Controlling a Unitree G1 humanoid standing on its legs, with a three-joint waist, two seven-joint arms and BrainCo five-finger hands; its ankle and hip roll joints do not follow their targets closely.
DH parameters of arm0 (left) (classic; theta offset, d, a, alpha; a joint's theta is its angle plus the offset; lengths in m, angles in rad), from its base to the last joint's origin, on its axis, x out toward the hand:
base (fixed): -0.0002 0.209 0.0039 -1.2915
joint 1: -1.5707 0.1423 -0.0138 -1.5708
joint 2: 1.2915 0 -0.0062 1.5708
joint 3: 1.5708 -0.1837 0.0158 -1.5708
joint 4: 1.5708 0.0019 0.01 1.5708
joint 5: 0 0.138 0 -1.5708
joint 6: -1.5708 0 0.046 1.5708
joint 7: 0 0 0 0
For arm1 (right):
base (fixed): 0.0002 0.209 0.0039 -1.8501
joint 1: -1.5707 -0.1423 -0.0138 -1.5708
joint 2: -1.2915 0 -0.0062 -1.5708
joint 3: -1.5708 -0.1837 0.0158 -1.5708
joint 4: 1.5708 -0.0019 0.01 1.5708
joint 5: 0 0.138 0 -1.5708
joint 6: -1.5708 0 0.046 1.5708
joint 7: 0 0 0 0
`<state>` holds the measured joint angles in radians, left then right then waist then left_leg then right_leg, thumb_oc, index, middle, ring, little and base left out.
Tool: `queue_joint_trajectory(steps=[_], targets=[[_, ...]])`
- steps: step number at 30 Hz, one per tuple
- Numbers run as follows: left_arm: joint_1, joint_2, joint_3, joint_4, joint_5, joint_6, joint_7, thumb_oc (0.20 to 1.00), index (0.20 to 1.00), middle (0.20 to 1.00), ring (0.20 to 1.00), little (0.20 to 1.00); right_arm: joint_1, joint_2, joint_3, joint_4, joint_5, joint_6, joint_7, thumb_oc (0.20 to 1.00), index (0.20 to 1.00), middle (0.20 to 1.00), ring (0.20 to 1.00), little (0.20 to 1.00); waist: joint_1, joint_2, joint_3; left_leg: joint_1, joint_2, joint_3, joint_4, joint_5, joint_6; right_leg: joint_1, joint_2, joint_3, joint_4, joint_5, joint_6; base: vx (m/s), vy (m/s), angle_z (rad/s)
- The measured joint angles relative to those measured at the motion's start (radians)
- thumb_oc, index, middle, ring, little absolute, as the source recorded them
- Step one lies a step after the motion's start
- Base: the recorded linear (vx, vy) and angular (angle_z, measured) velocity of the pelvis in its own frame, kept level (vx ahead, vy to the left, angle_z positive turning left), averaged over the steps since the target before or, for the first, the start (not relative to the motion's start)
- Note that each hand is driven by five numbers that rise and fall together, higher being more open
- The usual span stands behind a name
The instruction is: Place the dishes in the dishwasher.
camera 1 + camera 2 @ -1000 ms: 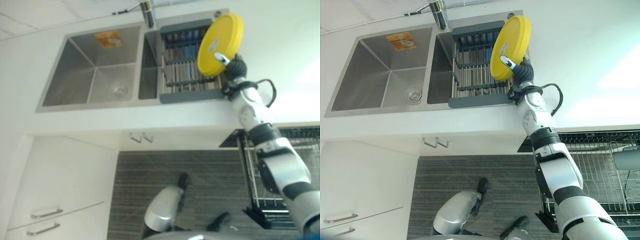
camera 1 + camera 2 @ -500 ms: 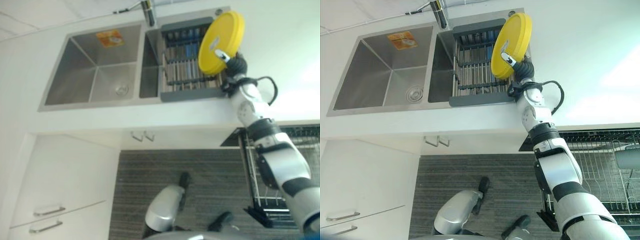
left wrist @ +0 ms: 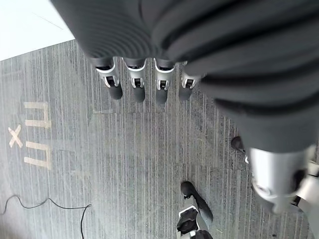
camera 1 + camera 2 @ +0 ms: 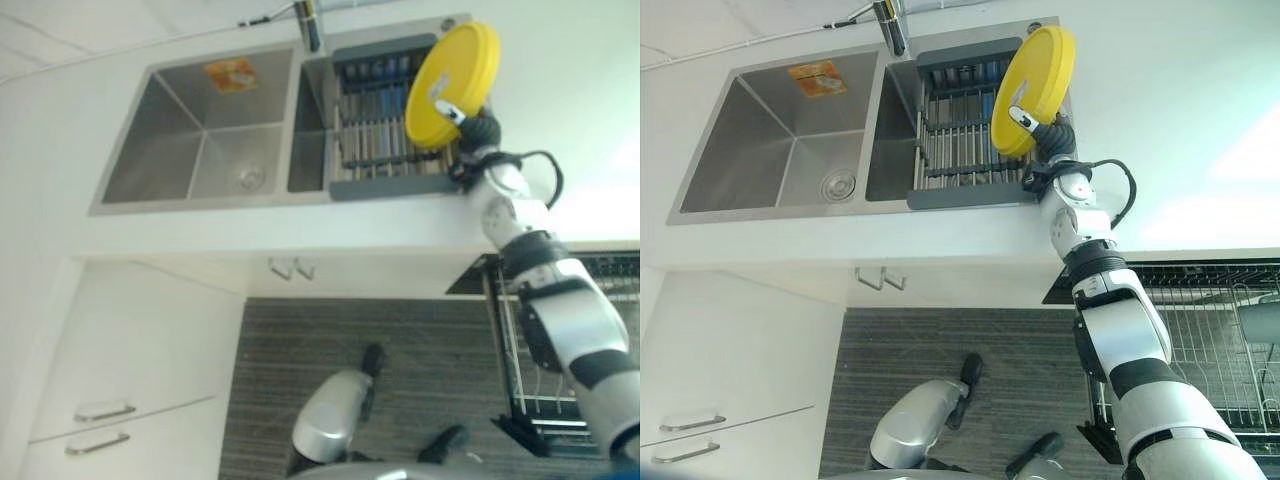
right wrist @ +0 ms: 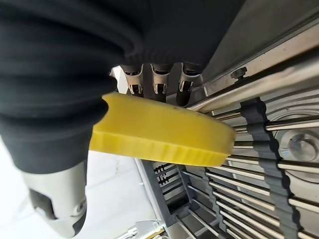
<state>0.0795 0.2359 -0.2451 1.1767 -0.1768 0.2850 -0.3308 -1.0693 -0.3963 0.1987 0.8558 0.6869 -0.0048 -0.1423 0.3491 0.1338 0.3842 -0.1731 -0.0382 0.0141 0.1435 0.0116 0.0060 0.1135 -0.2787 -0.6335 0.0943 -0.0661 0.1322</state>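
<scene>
A round yellow plate (image 4: 452,85) stands tilted on edge above the right end of the grey drying rack (image 4: 375,130) that sits in the sink. My right hand (image 4: 1055,140) is open around the plate's lower rim. In the right wrist view its fingers (image 5: 158,84) lie behind the plate (image 5: 164,132) and its thumb is in front, with the rack's metal bars just past them. The dishwasher's pulled-out wire rack (image 4: 1200,300) lies low at the right, below the counter. My left hand (image 3: 134,79) hangs open over the striped floor, holding nothing.
A steel double sink (image 4: 200,130) with a faucet (image 4: 310,20) is set in the white counter (image 4: 560,120). White cabinet drawers with handles (image 4: 100,410) stand at the lower left. Grey striped floor (image 4: 400,340) lies between the cabinets and the dishwasher rack.
The whole picture has shifted a little to the right, so the camera moved. The plate stays at my right hand over the rack's right end, at about the same height.
</scene>
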Motion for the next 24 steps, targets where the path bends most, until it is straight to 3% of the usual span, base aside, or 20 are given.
queue_joint_trajectory(steps=[17,19,20,23,24], targets=[[0.0,0.0,0.003,0.0,-0.021,0.001,0.0,1.0,1.0,1.0,1.0,1.0,-0.023,-0.004,0.01,0.039,-0.018,-0.001,0.003,1.0,1.0,1.0,1.0,1.0,0.001,0.007,-0.002,-0.001,0.0,-0.006,-0.007,0.006,-0.005,-0.007,-0.005,-0.007,0.018,-0.008,-0.003,0.0,0.001,0.0],[0.0,0.0,0.003,0.0,-0.021,0.001,0.0,1.0,1.0,1.0,1.0,1.0,-0.024,-0.005,0.01,0.039,-0.018,-0.003,0.001,0.517,0.517,0.517,0.517,0.517,0.001,0.01,-0.002,-0.001,0.0,-0.006,-0.007,0.007,-0.005,-0.008,-0.005,-0.006,0.018,-0.008,-0.003,0.0,0.0,0.0],[0.0,0.0,0.002,0.0,-0.022,0.001,0.0,1.0,1.0,1.0,1.0,1.0,-0.025,-0.006,0.011,0.039,-0.018,-0.003,-0.006,0.369,0.369,0.369,0.369,0.369,0.0,0.014,-0.002,-0.001,0.0,-0.006,-0.008,0.008,-0.004,-0.009,-0.005,-0.006,0.02,-0.008,-0.003,0.0,0.0,0.0],[0.0,0.0,0.003,0.0,-0.043,0.004,0.0,1.0,1.0,1.0,1.0,1.0,-0.03,-0.008,0.023,0.039,-0.02,-0.002,-0.021,0.2,0.2,0.2,0.2,0.2,0.0,0.017,-0.003,0.002,0.0,-0.007,-0.022,0.018,-0.004,-0.012,-0.005,-0.007,0.02,-0.008,-0.003,0.0,0.0,0.0],[0.0,0.0,0.003,0.0,-0.043,0.004,0.0,1.0,1.0,1.0,1.0,1.0,-0.031,-0.009,0.024,0.039,-0.019,-0.003,-0.023,0.2,0.2,0.2,0.2,0.2,0.0,0.017,-0.003,0.001,0.001,-0.007,-0.023,0.021,-0.001,-0.013,-0.005,-0.007,0.021,-0.008,-0.003,0.0,0.0,0.0]])
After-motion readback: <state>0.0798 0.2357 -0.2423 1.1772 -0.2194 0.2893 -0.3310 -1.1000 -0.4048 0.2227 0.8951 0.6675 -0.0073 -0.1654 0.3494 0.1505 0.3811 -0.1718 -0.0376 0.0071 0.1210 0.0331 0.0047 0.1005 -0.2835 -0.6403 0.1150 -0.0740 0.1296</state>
